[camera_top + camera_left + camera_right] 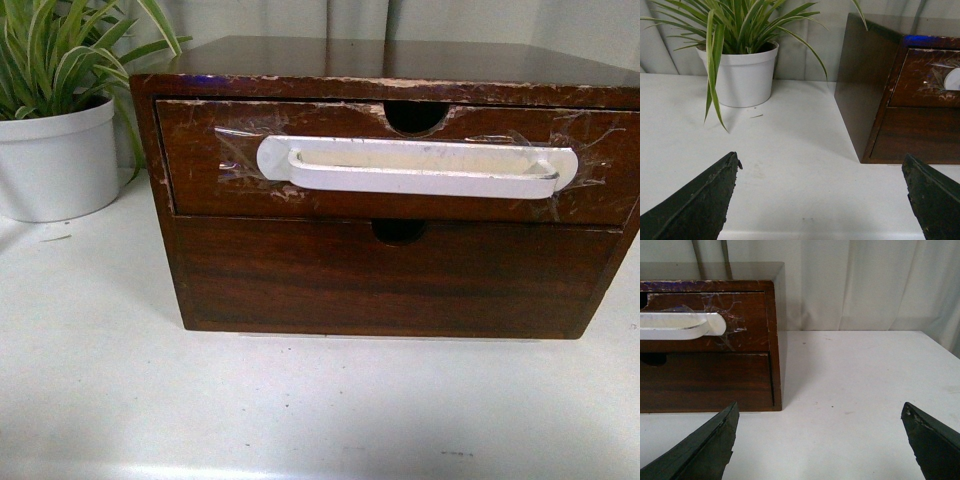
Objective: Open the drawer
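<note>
Currently, your black left gripper (821, 162) and right gripper (820, 410) stand spread wide, empty. Neither touches the dark scratched wooden drawer (200, 180).

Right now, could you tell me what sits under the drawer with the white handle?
A plain drawer lies beneath the handled drawer. Both are shut, so their insides are hidden.
</note>
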Controlling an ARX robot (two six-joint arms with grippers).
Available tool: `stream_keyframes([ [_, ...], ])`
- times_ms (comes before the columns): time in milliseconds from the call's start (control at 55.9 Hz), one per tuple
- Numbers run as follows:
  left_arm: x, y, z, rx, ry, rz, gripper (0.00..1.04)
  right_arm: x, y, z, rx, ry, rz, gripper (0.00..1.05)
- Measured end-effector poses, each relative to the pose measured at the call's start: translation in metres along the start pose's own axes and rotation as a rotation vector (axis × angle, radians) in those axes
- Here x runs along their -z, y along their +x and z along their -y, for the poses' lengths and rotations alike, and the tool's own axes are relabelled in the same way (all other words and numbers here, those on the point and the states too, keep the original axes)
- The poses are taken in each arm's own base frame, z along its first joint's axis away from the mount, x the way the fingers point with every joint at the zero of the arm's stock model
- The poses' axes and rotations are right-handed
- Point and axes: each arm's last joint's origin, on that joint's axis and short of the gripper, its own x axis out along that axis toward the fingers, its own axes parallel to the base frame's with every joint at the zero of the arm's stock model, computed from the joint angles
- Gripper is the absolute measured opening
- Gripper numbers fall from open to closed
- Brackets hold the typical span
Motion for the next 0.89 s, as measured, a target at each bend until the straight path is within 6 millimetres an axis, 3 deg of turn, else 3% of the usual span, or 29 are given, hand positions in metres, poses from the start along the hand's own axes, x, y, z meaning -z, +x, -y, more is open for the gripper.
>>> stream_keyframes([
  [894,0.0,0.0,0.0,0.0,0.0,0.0,0.98,0.0,0.0,0.0,0.0,0.0,0.0,0.96],
])
